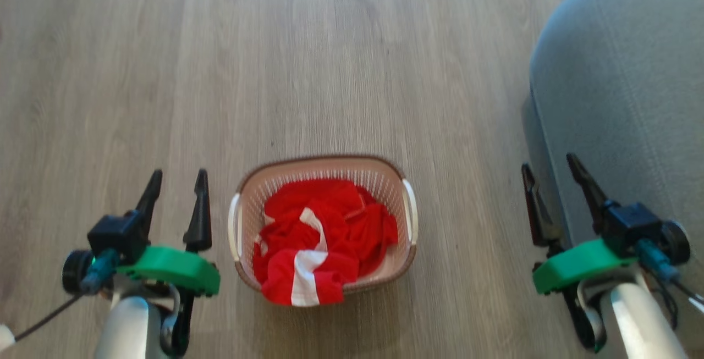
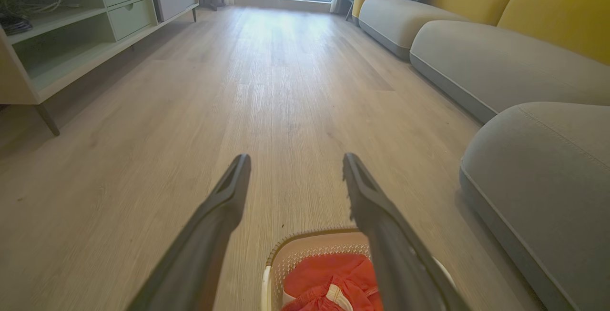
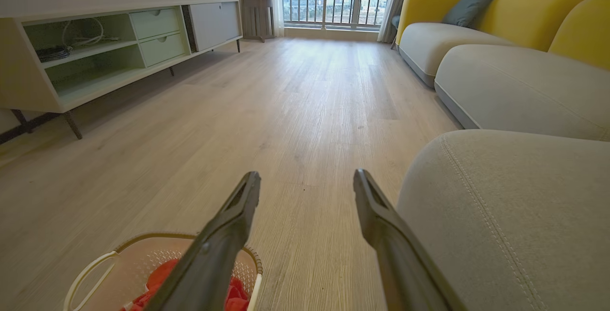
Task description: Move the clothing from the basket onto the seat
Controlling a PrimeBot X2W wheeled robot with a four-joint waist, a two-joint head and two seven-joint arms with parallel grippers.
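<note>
Spread wide and holding nothing, the left end effector (image 1: 179,175) and right end effector (image 1: 550,162) flank the basket (image 1: 319,159) on the floor (image 1: 352,45), clothing (image 1: 324,238) heaped inside.

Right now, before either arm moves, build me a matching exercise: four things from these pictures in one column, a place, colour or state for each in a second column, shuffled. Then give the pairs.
Column one
1. clothing
2. basket
3. seat
4. left gripper

Column two
A. fingers apart, holding nothing, left of the basket
B. pinkish-brown, standing on the wood floor
C. grey, at the head view's right edge
D. red and white, heaped inside the basket

Pairs: 1-D, 2-B, 3-C, 4-A
</note>
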